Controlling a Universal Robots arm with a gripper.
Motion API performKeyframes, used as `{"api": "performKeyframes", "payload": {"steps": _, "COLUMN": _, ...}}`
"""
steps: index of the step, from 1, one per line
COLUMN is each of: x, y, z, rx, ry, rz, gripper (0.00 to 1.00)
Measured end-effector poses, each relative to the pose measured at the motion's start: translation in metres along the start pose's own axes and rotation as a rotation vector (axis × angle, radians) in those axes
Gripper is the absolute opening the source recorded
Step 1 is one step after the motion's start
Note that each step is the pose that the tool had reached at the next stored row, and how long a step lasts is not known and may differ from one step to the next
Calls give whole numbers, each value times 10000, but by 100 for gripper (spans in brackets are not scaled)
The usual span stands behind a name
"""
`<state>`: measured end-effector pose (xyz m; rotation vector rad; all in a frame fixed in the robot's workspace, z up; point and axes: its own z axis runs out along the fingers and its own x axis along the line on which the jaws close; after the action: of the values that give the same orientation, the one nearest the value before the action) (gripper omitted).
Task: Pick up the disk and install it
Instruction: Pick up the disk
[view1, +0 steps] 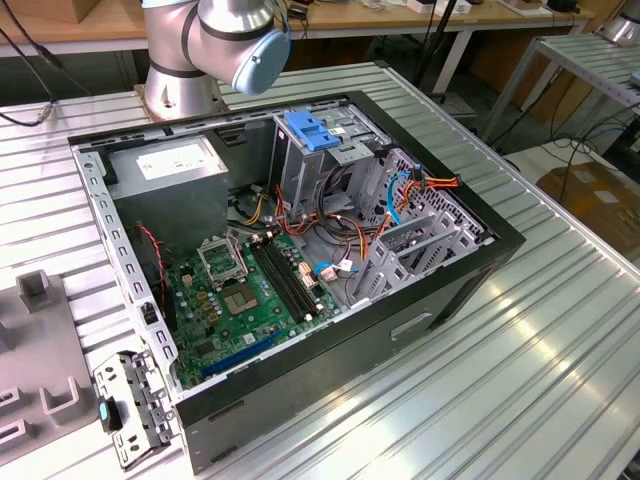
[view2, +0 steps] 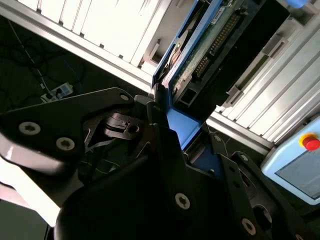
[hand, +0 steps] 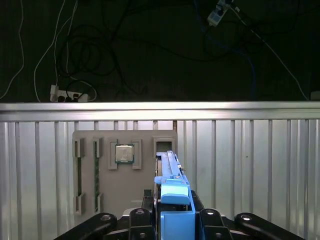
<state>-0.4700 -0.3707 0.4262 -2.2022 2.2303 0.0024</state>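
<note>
Ribbed tbl (hand: 250, 165), far edge past grey tray (hand: 100, 200) | pincer (hand: 174, 222) clamps disk (hand: 172, 187) edge-on

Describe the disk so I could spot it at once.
In the first wrist view, find the ribbed metal table and the grey tray on it. In front of that tray the gripper holds the disk edge-on; only it has bright blue rails.

harsh glare across metal table (view1: 540, 350)

Robotics lab: aluminium workbench (view1: 560, 330), opened computer case (view1: 330, 385)
</note>
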Motion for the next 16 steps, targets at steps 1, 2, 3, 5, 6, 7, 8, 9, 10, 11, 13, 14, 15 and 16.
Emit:
{"api": "performKeyframes", "payload": {"steps": 1, "x": 0, "y": 0, "z": -14, "rx": 1, "ry": -1, "rz": 0, "gripper": 37}}
{"api": "performKeyframes", "payload": {"steps": 2, "x": 0, "y": 0, "z": -24, "rx": 1, "ry": -1, "rz": 0, "gripper": 37}}
{"api": "performKeyframes", "payload": {"steps": 3, "x": 0, "y": 0, "z": -34, "rx": 0, "ry": -1, "rz": 0, "gripper": 37}}
{"api": "performKeyframes", "payload": {"steps": 5, "x": -1, "y": 0, "z": -59, "rx": 0, "ry": -1, "rz": 0, "gripper": 37}}
{"api": "performKeyframes", "payload": {"steps": 6, "x": 0, "y": 0, "z": -69, "rx": 1, "ry": -1, "rz": 0, "gripper": 37}}
{"api": "performKeyframes", "payload": {"steps": 7, "x": -1, "y": 0, "z": -80, "rx": 0, "ry": -1, "rz": 0, "gripper": 37}}
{"api": "performKeyframes", "payload": {"steps": 8, "x": -1, "y": 0, "z": -89, "rx": 1, "ry": -1, "rz": 1, "gripper": 37}}
{"api": "performKeyframes", "payload": {"steps": 9, "x": -1, "y": 0, "z": -101, "rx": 1, "ry": -1, "rz": 0, "gripper": 37}}
{"api": "performKeyframes", "payload": {"steps": 10, "x": -1, "y": 0, "z": -109, "rx": 1, "ry": 0, "rz": 1, "gripper": 37}}
{"api": "performKeyframes", "payload": {"steps": 11, "x": -1, "y": 0, "z": -122, "rx": 1, "ry": -1, "rz": 0, "gripper": 37}}
{"api": "performKeyframes", "payload": {"steps": 13, "x": -1, "y": -1, "z": -155, "rx": 1, "ry": -1, "rz": 0, "gripper": 37}}
{"api": "performKeyframes", "payload": {"steps": 14, "x": -1, "y": -1, "z": -169, "rx": 0, "ry": -1, "rz": 0, "gripper": 37}}
{"api": "performKeyframes", "payload": {"steps": 15, "x": -1, "y": -1, "z": -179, "rx": -1, "ry": 0, "rz": 0, "gripper": 37}}
{"api": "performKeyframes", "payload": {"steps": 16, "x": -1, "y": -1, "z": -193, "rx": -1, "ry": 0, "rz": 0, "gripper": 37}}
